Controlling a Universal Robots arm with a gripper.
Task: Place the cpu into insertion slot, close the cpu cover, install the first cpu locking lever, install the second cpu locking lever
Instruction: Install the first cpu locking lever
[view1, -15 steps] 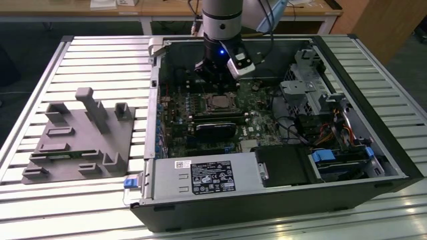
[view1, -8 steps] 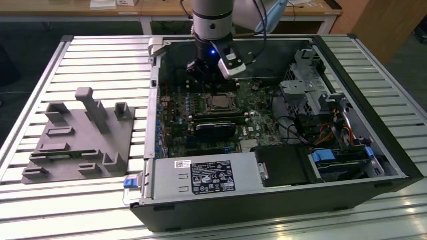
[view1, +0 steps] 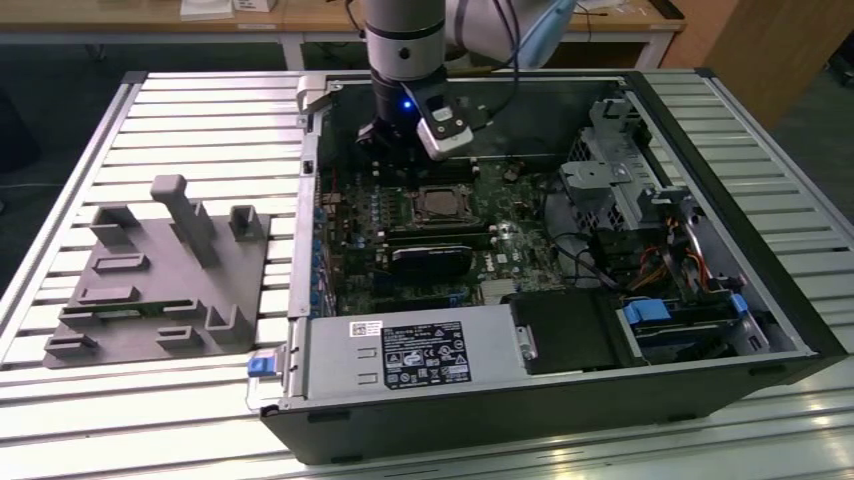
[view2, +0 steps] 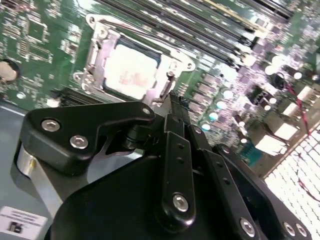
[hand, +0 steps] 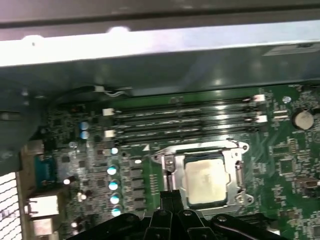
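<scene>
Single arm over an open computer case (view1: 561, 400) lying on the slatted worktop (view1: 174, 110). The tool (view2: 172, 102) reaches down into the case. Its fingers (hand: 170, 197) are drawn together into one narrow tip, with nothing visible between them.

In both wrist views the tip stands just beside one edge of the insertion slot (view1: 415, 206), between that edge and a row of round pale capacitors (hand: 114, 185). Whether the tip touches the metal frame cannot be told. In the exterior view the tool (view1: 387, 160) is on the socket's far side, a little toward the exterior view's left.

From the tip, the cpu (view2: 131, 70) lies directly across that near edge. It is seated flat in the slot with its pale face up, on the green board (hand: 290, 165). The cpu cover (view2: 97, 55) is folded down around it, its silvery frame bordering the chip (hand: 205, 182) on all sides. Placing and covering therefore appear complete. Whether either locking lever is latched cannot be judged.

The long memory slots (hand: 185, 117) run parallel to the socket's farther edge, well apart from the tip.
</scene>
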